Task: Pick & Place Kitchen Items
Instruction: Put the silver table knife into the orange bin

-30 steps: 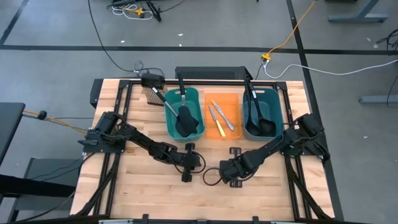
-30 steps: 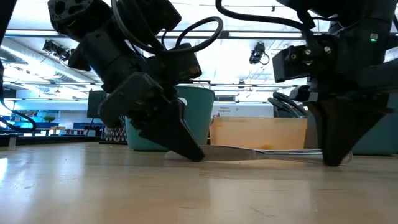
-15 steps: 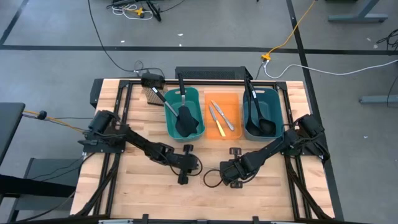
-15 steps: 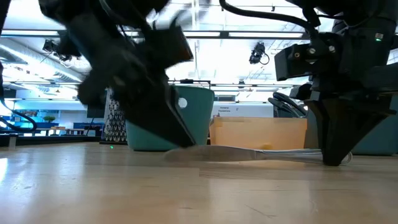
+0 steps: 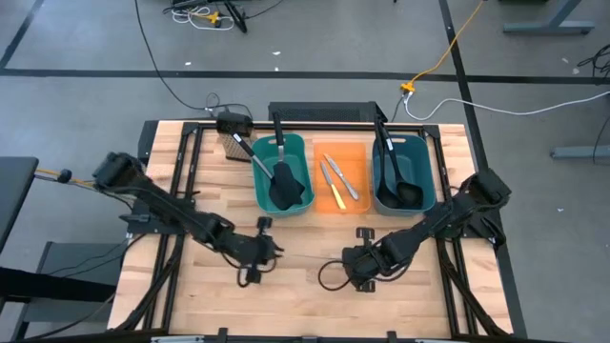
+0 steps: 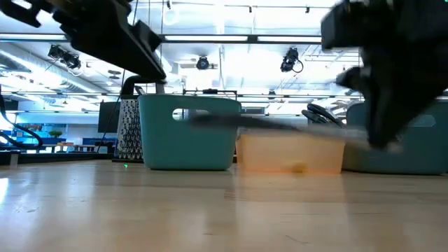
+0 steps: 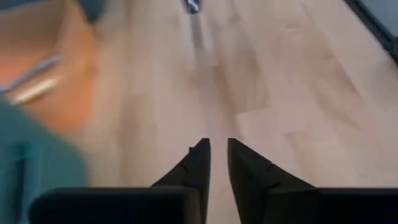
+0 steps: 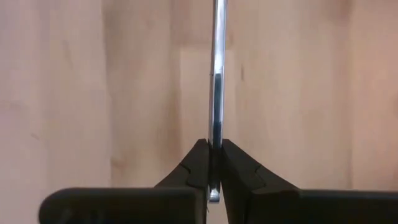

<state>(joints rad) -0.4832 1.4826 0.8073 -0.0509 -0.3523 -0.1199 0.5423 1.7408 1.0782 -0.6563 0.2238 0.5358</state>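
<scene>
A silver knife [image 6: 280, 124] hangs level above the table, and my right gripper [image 8: 214, 146] is shut on it; in the high view that gripper [image 5: 351, 259] is right of the table's middle. My left gripper [image 7: 218, 144] is raised left of the knife, fingertips slightly apart, with nothing between them. In the high view it [image 5: 274, 252] is near the table's middle. The left wrist view shows the knife's free end [image 7: 193, 6] farther off. Black spatulas lie in the left teal bin [image 5: 259, 181], knives in the orange bin [image 5: 357, 157], ladles in the right teal bin [image 5: 424, 176]. My right gripper pinches the knife near its end on the table's right [image 8: 216, 134] between its two fingers, with the knife seen edge-on. The fingers slant steeply down from above and lie across it. A short stub [image 8: 214, 194] sticks out behind the fingers. The knife hangs level, clear of the table.
The three bins stand in a row at the table's far side. A metal grater [image 5: 233, 148] stands left of them. Bare wooden tabletop [image 5: 305, 305] lies in front of both grippers, toward the near edge.
My left gripper has come away from the knife's left end, risen and drawn back toward the table's left edge. My right gripper has gone up a little with the knife. The knife lay flat on the table and is now lifted clear, still level.
</scene>
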